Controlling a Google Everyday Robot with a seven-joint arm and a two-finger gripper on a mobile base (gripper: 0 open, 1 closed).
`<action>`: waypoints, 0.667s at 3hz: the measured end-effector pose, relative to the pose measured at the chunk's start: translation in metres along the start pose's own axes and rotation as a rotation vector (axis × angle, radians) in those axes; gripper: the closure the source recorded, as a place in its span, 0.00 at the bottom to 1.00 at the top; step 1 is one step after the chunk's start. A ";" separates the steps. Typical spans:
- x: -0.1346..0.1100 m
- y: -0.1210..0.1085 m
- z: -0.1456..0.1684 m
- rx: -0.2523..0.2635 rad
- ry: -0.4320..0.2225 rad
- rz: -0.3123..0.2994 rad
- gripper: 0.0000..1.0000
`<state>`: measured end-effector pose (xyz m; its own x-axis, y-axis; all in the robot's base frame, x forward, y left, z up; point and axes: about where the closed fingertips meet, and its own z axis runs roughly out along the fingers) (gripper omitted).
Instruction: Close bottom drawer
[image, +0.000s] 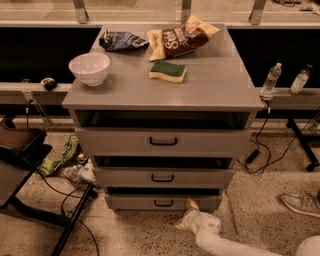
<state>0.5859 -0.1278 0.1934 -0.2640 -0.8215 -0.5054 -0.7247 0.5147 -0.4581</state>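
Down low, the pincer (188, 214) hangs just above the floor, right at the front of the bottom drawer (132, 202), toward its right end. It is open, not clenched. The drawer stands slightly out from the grey cabinet (165, 95).

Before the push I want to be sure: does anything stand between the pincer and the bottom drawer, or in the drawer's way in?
Nothing visible does. The pincer is low near the floor, close before the bottom drawer, right of its handle. The drawer's inside is dark and cannot be judged.
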 end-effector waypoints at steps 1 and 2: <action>0.005 0.010 -0.024 -0.038 0.030 -0.039 0.41; 0.036 0.029 -0.083 -0.146 0.143 -0.156 0.66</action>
<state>0.5028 -0.1632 0.2227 -0.2216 -0.9199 -0.3234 -0.8453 0.3466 -0.4066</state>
